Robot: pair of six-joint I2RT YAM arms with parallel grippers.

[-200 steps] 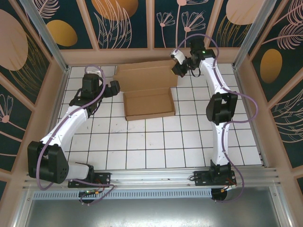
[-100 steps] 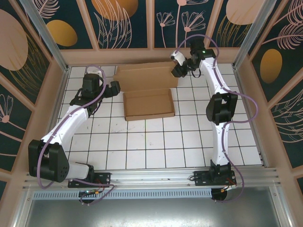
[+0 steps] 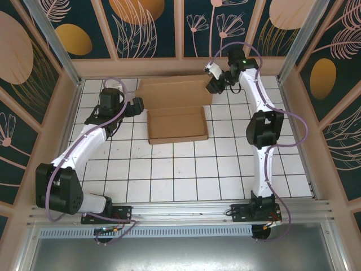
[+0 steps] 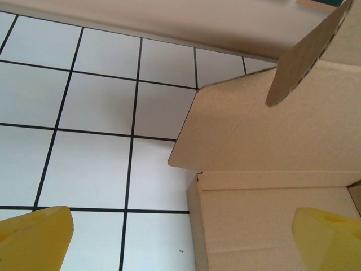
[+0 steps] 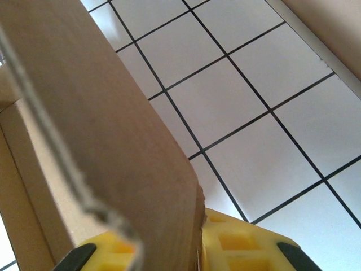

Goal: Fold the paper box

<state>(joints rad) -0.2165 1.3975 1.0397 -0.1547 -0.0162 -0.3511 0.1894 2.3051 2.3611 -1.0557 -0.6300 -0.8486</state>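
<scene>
On the tiled table (image 3: 169, 169), the light, stiff paper box (image 3: 177, 121) is judged best taken at its lid edge, which is straddled by the right gripper (image 3: 213, 84) (whether clamped cannot be told), with the left gripper (image 3: 137, 105) spread wide.

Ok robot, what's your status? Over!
Left pincer open, left of box. Right pincer part open at right corner of lid. Lid not closed yet. Nothing seen in the way.

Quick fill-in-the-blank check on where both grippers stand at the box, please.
The left gripper sits beside the paper box, on its left, jaws wide ___.
The right gripper is at the box's far ___ corner, with a flap between its fingers.
Both grippers' fingers are coloured ___.
Missing words: open; right; yellow.
</scene>
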